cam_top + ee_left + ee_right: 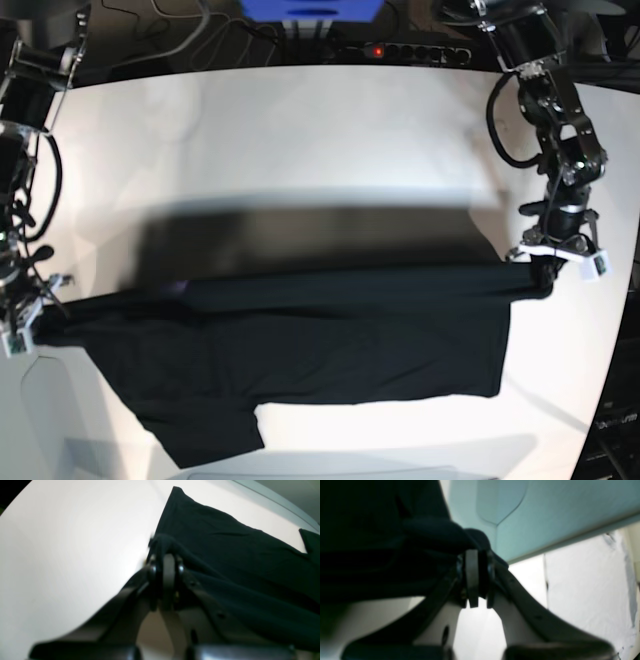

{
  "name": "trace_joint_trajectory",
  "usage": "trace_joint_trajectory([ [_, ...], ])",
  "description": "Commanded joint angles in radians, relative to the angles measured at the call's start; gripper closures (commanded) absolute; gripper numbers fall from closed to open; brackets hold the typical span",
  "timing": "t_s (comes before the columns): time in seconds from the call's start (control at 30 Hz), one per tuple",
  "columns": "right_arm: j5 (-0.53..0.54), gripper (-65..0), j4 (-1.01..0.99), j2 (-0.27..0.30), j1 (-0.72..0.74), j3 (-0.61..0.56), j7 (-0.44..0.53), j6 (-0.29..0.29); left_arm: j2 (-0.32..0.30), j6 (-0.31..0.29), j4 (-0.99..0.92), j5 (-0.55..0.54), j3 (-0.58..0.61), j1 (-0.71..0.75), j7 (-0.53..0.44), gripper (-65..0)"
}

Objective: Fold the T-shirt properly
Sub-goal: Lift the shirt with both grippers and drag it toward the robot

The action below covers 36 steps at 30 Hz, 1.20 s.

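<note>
I have the T-shirt [300,345] stretched out between my 2 arms, across the near half of the white tabletop [300,140]. My left gripper [165,555] is clamped on a bunched edge of the black cloth; in my left wrist view the fabric wads up right at the fingertips and then runs away from them in a long taut fold toward the lower right. In the base view that same gripper [543,272] sits at the shirt's right-hand end, pinching the upper corner there.

My right gripper [476,552] is likewise closed on the shirt, with a rounded lump of dark cloth pressed between the jaws and the rest of the garment filling the left of that wrist view. In the base view it [30,320] is at the left edge of the tabletop, holding the shirt's other end.

Between the 2 grips the upper edge of the shirt runs nearly straight. Below that line the body lies in soft folds, and 1 sleeve [205,435] points toward the near edge. A blurred shadow lies on the tabletop just behind the shirt.
</note>
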Motion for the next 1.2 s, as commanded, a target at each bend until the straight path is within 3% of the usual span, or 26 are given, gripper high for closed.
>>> trace_joint_trajectory([
  [0.0, -0.015, 0.0, 0.019, 0.024, 0.016, 0.02, -0.011, -0.013, -0.014, 0.005, 0.019, -0.001, -0.006, -0.015, -0.018, 0.0],
  [0.1, -0.015, 0.0, 0.013, 0.003, -0.003, 0.02, -0.043, -0.013, -0.008, 0.005, 0.019, -0.001, -0.006, -0.012, -0.007, 0.0],
  [0.27, -0.015, 0.0, 0.018, -0.01, -0.032, 0.014, -0.014, -0.013, -0.008, 0.005, 0.013, -0.006, -0.006, 0.009, -0.004, 0.0],
  [0.5, -0.02, 0.0, -0.015, -0.011, 0.052, 0.021, -0.018, -0.013, -0.014, 0.005, 0.014, -0.006, -0.006, 0.025, -0.004, 0.0],
  [0.7, -0.02, 0.0, -0.015, -0.011, -0.046, 0.02, -0.011, -0.013, -0.014, 0.002, 0.013, -0.007, -0.006, 0.054, -0.005, 0.0],
  [0.9, -0.015, 0.0, 0.014, -0.011, -0.033, 0.04, -0.017, -0.013, -0.012, 0.002, 0.02, -0.009, -0.006, 0.069, -0.005, 0.0],
  [1.0, -0.02, 0.0, 0.034, -0.051, -0.012, 0.092, -0.018, -0.013, -0.014, 0.002, 0.022, -0.006, -0.006, 0.071, -0.005, 0.0],
  [1.17, -0.02, 0.0, 0.014, -0.054, -0.078, 0.098, -0.009, -0.013, -0.012, 0.002, 0.02, -0.009, -0.008, 0.1, -0.005, 0.0],
])
